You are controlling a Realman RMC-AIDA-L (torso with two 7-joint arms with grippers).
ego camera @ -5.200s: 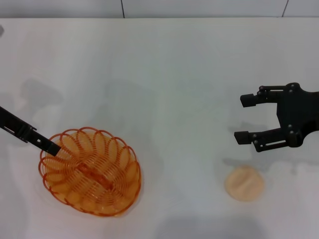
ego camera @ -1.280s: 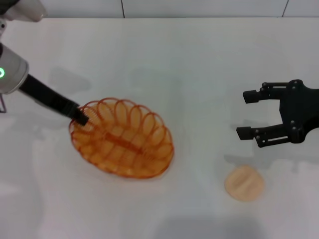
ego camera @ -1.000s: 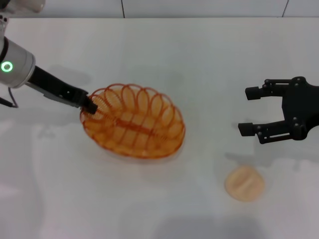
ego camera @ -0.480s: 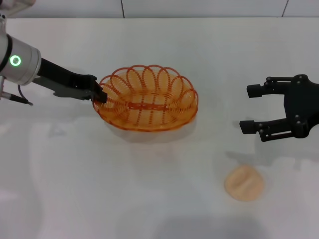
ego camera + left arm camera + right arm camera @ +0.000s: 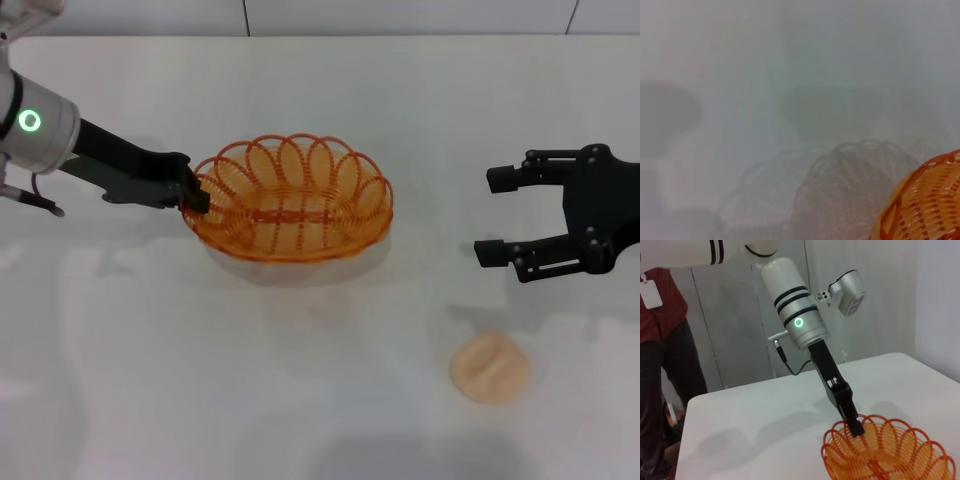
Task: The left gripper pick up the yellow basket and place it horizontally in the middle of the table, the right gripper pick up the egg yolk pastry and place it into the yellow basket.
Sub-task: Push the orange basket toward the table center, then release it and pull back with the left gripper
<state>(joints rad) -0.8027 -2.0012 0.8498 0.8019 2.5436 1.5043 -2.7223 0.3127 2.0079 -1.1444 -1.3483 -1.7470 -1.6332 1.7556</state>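
The yellow basket (image 5: pixel 290 200) lies lengthwise across the middle of the white table (image 5: pixel 300 380), held just above it, its shadow beneath. My left gripper (image 5: pixel 197 195) is shut on the basket's left rim; the right wrist view shows the gripper (image 5: pixel 855 427) clamped on the rim of the basket (image 5: pixel 885 450). A part of the basket (image 5: pixel 925 200) shows in the left wrist view. The egg yolk pastry (image 5: pixel 490 368) lies on the table at the front right. My right gripper (image 5: pixel 492 215) is open and empty, hovering behind the pastry and to the right of the basket.
A wall with grey panels (image 5: pixel 400 15) runs behind the table's far edge. In the right wrist view a person in a red shirt (image 5: pixel 662 340) stands beyond the table's left side.
My left gripper carried the basket from the front left to the middle and turned it lengthwise; in the last half second it shifted slightly left. My right gripper drifted a little left.
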